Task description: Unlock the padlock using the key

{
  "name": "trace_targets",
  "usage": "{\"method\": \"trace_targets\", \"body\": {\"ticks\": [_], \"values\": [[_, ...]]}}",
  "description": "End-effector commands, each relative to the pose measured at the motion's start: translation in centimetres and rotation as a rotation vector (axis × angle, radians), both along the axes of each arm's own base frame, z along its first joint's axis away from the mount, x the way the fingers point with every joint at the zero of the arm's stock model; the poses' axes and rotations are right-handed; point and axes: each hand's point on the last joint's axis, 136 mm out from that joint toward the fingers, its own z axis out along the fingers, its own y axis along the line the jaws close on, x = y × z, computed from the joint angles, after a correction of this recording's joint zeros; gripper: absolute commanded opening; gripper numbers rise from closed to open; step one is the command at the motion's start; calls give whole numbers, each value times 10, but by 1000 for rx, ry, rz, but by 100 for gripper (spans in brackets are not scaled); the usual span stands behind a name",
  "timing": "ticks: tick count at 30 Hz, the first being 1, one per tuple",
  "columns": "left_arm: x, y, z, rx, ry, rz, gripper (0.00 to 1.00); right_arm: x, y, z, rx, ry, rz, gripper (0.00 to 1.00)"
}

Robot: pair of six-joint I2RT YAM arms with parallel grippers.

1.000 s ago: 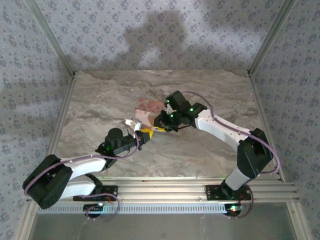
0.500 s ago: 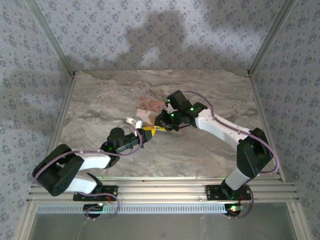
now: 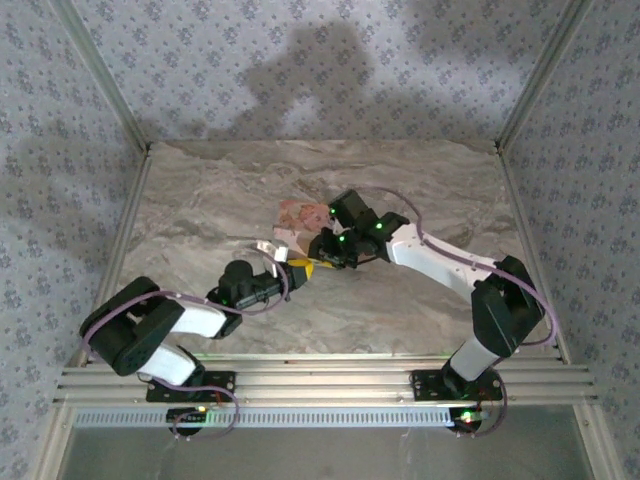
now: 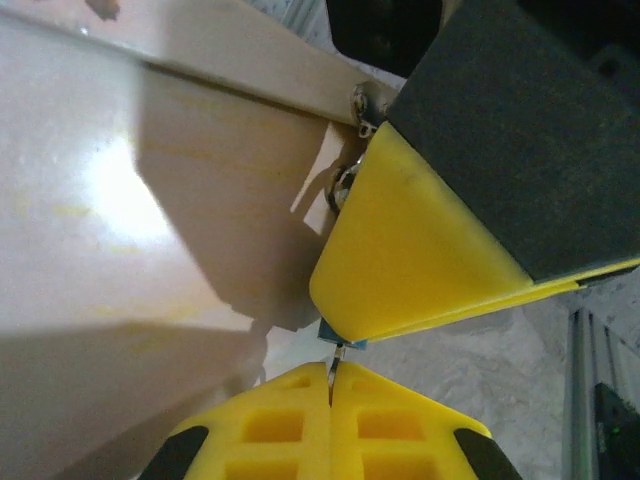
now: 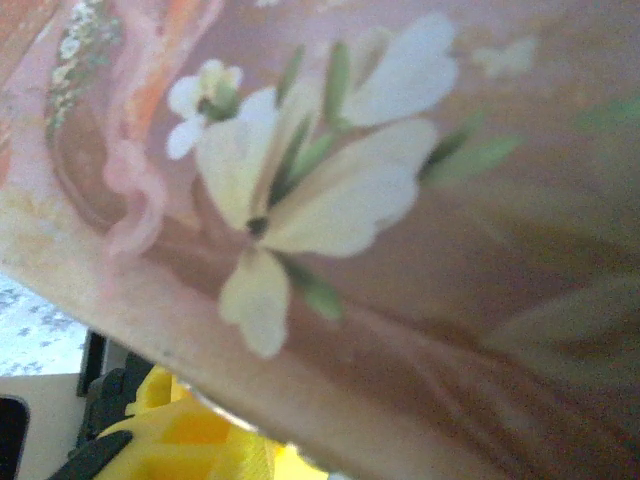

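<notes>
The key [image 4: 333, 372] is a thin metal blade, and my left gripper [image 4: 330, 388] is shut on it between yellow fingers. The blade's tip meets the tiny blue padlock [image 4: 345, 343]. That lock peeks out from under a yellow fingertip [image 4: 420, 240] of my right gripper [image 3: 322, 252]. I cannot make out whether the right jaws clamp the lock. In the top view my left gripper [image 3: 296, 268] and the right one meet tip to tip at mid-table.
A flat pink illustrated box [image 3: 298, 214] lies just behind both grippers. It looms close beside the left fingers [image 4: 150, 200] and fills most of the right wrist view [image 5: 400, 200]. A small pale metal piece [image 3: 265, 247] is fixed on my left gripper. Patterned walls ring the marble table [image 3: 420, 180].
The left arm's elbow and shoulder have swung right while its gripper stayed at the lock. The right gripper stayed almost in place.
</notes>
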Motion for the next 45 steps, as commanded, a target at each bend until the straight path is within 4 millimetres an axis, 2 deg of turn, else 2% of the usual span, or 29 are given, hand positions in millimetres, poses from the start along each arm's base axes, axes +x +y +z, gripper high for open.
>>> {"method": "trace_targets", "body": {"ticks": [1,5,9,13,17,21,30,37,45], "values": [[-11,-8,-23,60,-31,-20,0,-15,23,-10,48,-11,45,31],[-15,-14,-53,130,-28,8,0,-17,17,-27,20,-6,1,37],[-16,-19,-76,182,-27,36,0,-14,4,-28,-21,-47,-52,46],[-17,-26,-86,219,-40,42,0,-11,-20,-25,-81,-114,-133,54],[-18,-28,-91,230,-32,42,0,-12,-39,-28,-118,-172,-207,56],[-20,-28,-92,238,-25,35,0,-16,-46,-39,-154,-208,-239,56],[-30,-35,-82,231,14,-26,0,-16,-35,-66,-50,-222,-283,55],[-36,-44,-67,202,52,-82,0,-14,-42,-79,-6,-244,-324,55],[-36,-46,-58,190,65,-110,0,-11,-36,-84,43,-240,-318,52]]}}
